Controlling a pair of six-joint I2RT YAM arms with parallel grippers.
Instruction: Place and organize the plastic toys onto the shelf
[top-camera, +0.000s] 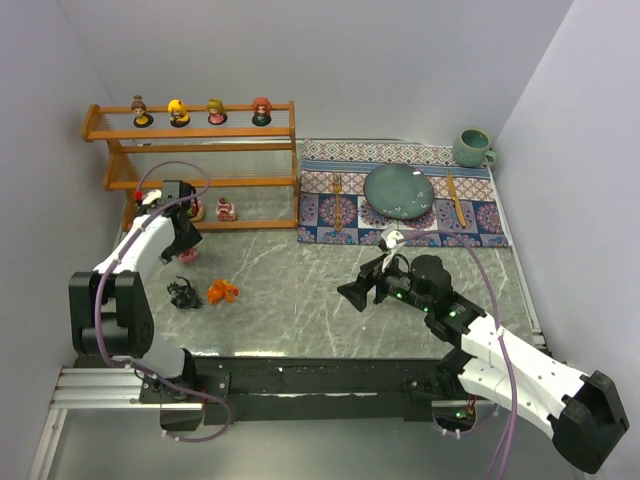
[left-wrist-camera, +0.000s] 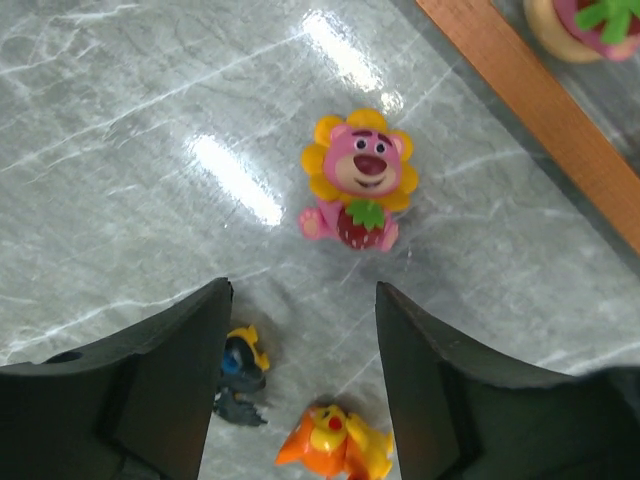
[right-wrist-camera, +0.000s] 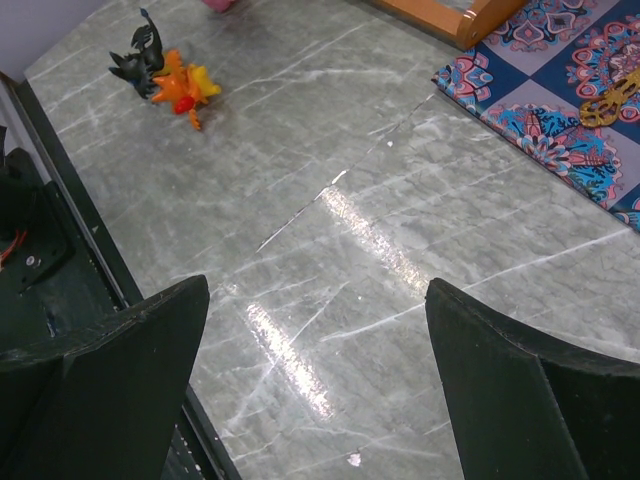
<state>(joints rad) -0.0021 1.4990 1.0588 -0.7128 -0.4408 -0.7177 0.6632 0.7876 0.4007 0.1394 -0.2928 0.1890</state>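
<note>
Our left jaws stand parted and empty above the grey marbled desk, just short of the pink plastic bear toy with yellow petals, near the orange-brown wooden shelf. Closing too early may tip the bear. Our right jaws gape empty.

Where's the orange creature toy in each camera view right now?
Top external: orange creature on the table, left of centre.
Left wrist: orange creature at the bottom edge, centre.
Right wrist: orange creature near the top-left corner.
Shared landmark: the dark creature right beside it.
</note>
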